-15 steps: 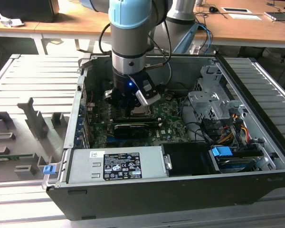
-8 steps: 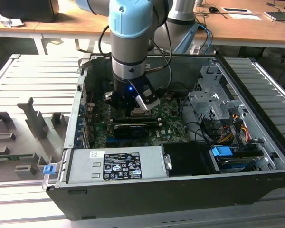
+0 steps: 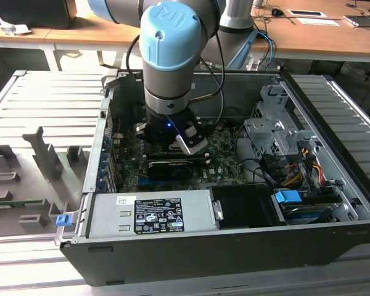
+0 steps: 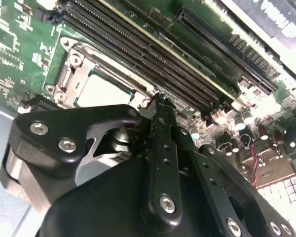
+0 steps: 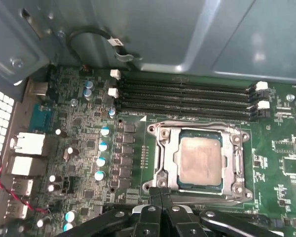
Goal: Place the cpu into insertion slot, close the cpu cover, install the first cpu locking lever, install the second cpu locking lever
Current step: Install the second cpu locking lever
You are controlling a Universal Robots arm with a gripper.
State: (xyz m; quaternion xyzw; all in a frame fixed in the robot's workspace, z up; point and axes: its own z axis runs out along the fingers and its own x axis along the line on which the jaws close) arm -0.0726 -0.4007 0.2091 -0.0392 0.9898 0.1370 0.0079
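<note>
The cpu (image 5: 201,160), a pale silver square chip, lies flat in the insertion slot (image 5: 149,186) on the green motherboard. The cpu cover (image 5: 234,163), a grey metal frame, is down around the chip, whose top shows through its window. My gripper (image 5: 161,193) is shut, its black fingertips pressed together right at the socket's edge with nothing visible between them. The second wrist view shows the fingers (image 4: 160,123) from behind, just beside the cpu (image 4: 101,91) and cover (image 4: 81,64). In the exterior view the gripper (image 3: 172,139) reaches down into the open computer case.
Black memory slots (image 5: 187,96) run along the far side of the socket. A long black card (image 3: 172,166), the power supply (image 3: 151,213) and a drive cage (image 3: 271,132) crowd the case. Grey fixtures (image 3: 43,154) stand at the exterior view's left.
</note>
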